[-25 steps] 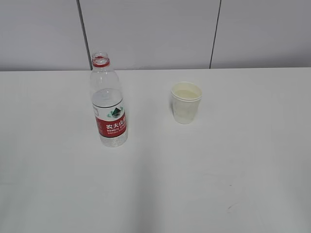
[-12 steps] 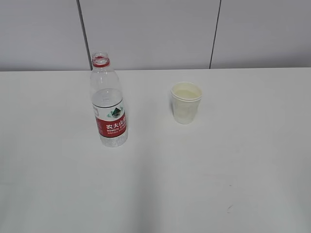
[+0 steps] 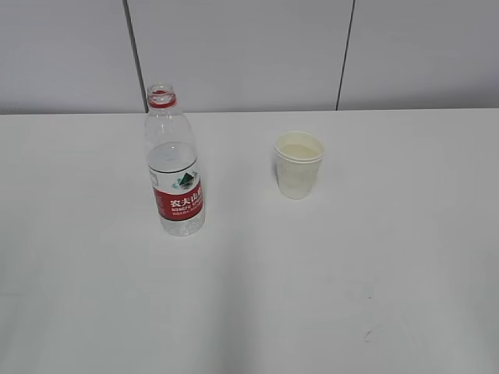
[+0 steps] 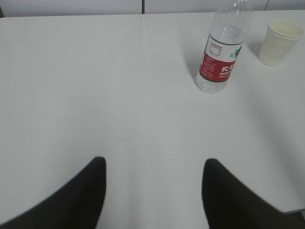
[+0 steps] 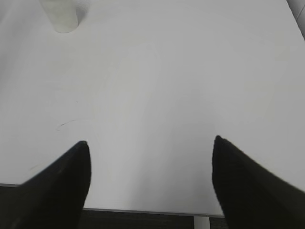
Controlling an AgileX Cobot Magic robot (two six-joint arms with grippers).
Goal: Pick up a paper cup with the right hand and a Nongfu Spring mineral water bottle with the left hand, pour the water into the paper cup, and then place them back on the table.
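The Nongfu Spring mineral water bottle (image 3: 175, 167) stands upright and uncapped on the white table (image 3: 327, 280), left of centre, with water to just above its label. The paper cup (image 3: 298, 164) stands upright to its right, empty inside. Neither arm shows in the exterior view. In the left wrist view my left gripper (image 4: 153, 164) is open over bare table, the bottle (image 4: 222, 52) and cup (image 4: 280, 42) far ahead to the upper right. My right gripper (image 5: 150, 142) is open near the table's front edge, with only the cup's base (image 5: 61, 15) showing at the top left.
A grey panelled wall (image 3: 249, 54) runs behind the table. A faint dark scuff (image 3: 366, 335) marks the tabletop near the front right. The table's front edge (image 5: 143, 210) lies just under my right gripper.
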